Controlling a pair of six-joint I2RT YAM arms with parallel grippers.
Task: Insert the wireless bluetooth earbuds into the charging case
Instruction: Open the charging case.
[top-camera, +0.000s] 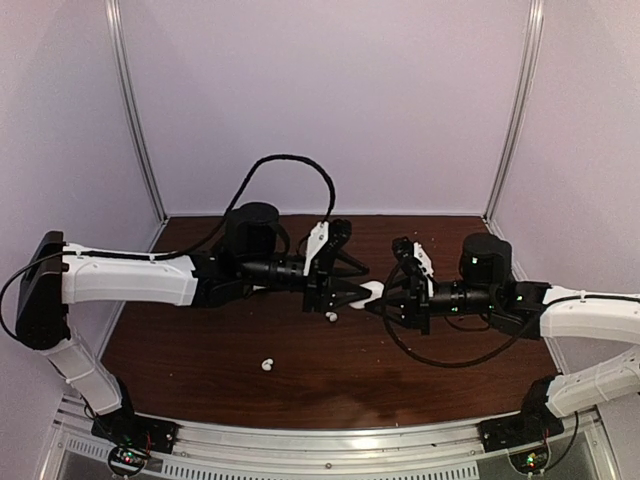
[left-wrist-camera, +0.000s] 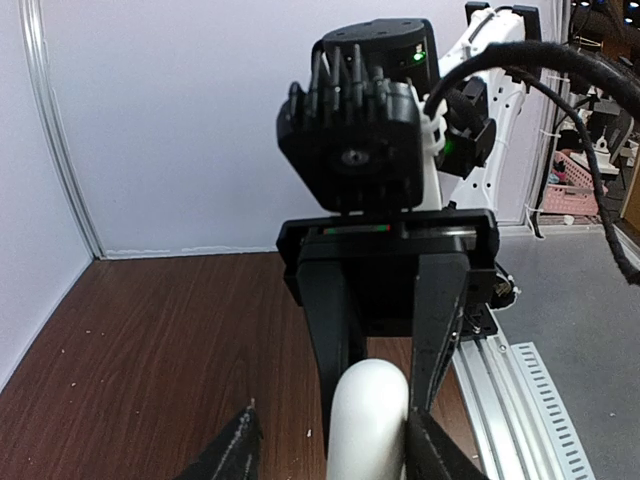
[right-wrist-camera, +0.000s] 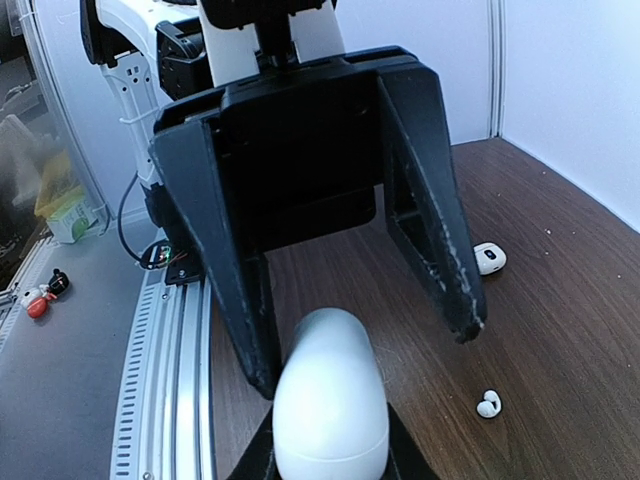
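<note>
Enclosure: plain white walls (top-camera: 330, 100) close the left, far and right sides; both arm bases sit along the open near edge.
Table: dark brown wood (top-camera: 200, 380); the two arms reach in from either side and meet over its middle.
Charging case: a smooth white pebble (right-wrist-camera: 330, 400), held off the table at the centre between the two wrists. Its lid looks shut, and no seam or cavity shows from any view.
Right fingers: (left-wrist-camera: 335, 330) drawn in narrow on the right end of the case, one on each flank, carrying it alone. This seems meant to steady the body in the air and offer the free end to the other arm.
Left fingers: (right-wrist-camera: 238, 290) spread about halfway, wider than the case, straddling its free left end. One tip sits just beside the shell, though contact cannot be told; the other stands apart. They grip nothing.
Why face to face: so slippery a shell probably needs one hold on the body and another to work the lid. Whether this is an opening or a handover cannot be told.
First earbud: (top-camera: 331, 317) loose on the table, just near of the meeting fingers in the top view.
Second earbud: (top-camera: 266, 365) loose, further left and nearer the bases, well apart from the first.
Other earbuds: none shows.
Progress: early, by my reading; both visible earbuds lie outside the case.
Risk: the case may twist or slip in the one narrow grip once the lid is pushed.
</note>
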